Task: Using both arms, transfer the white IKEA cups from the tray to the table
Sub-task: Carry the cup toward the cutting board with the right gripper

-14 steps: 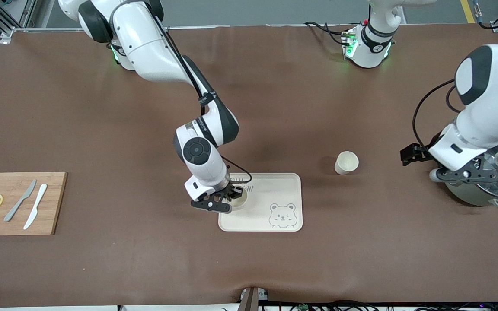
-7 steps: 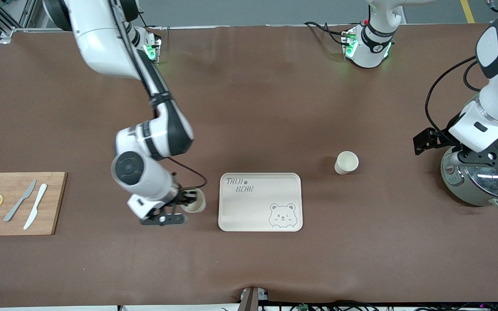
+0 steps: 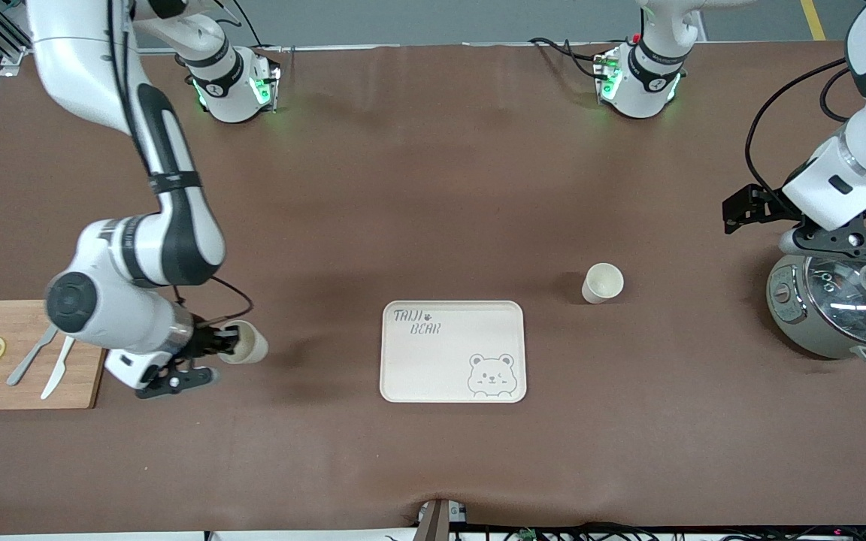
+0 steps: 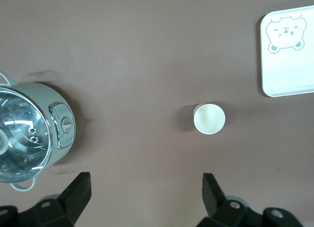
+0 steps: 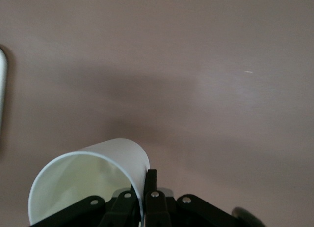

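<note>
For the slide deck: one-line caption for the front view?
Right gripper holds a white cup over the table beside the cutting board; left gripper open above the pot.

A high front camera faces both arm bases across the table [image 3: 433, 188]. The left wrist camera looks straight down, sharing the standing cup [image 4: 209, 118] and tray [image 4: 289, 85]; the right wrist camera sits close over its gripped cup [image 5: 88, 180].

Robot lab: two arm bases [image 3: 231, 83] bolted on brown-covered table [image 3: 433, 188], loose cables [image 3: 561, 49]
</note>
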